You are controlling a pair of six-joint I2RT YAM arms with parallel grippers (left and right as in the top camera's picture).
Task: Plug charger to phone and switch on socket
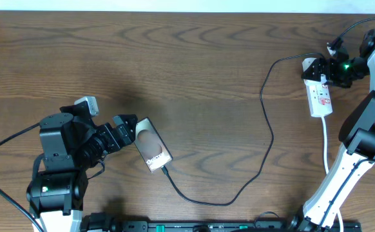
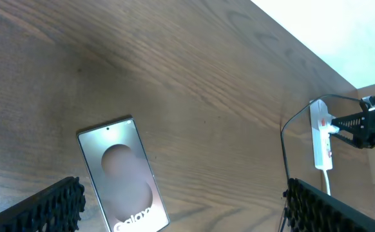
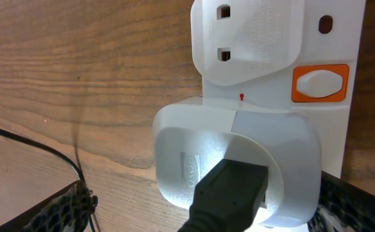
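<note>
Phone (image 1: pixel 153 146) lies on the table (image 1: pixel 207 77) before my wide left pincer (image 1: pixel 130 129), glossy, likely slippery, best gripped by its long edges; socket (image 1: pixel 320 96) sits under my wide right pincer (image 1: pixel 322 69), its switch (image 3: pixel 319 84) probably wanting a firm press

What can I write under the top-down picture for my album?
A charger cable loops across the table from the phone by the left hand to the socket at the right hand.
</note>
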